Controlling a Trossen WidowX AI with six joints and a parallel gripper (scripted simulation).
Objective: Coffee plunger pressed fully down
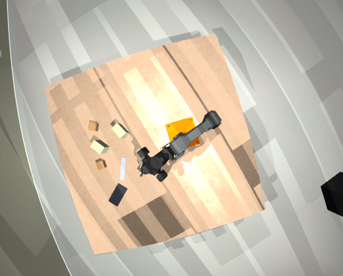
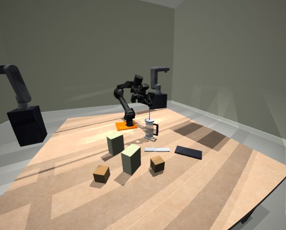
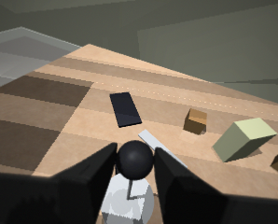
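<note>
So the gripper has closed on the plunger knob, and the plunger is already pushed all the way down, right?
Not quite. The gripper is shut on the plunger knob, but the plunger is not down: the exterior view shows its rod standing tall above the press lid.

Coffee press (image 1: 141, 166) mostly beneath claw (image 1: 144, 169).

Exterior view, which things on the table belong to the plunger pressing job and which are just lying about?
Belongs to the job:
- French press
- plunger knob, its rod raised
- gripper, fingers closed on the knob

Just lying about:
- two pale green blocks
- two brown cubes
- white strip
- dark slab
</note>
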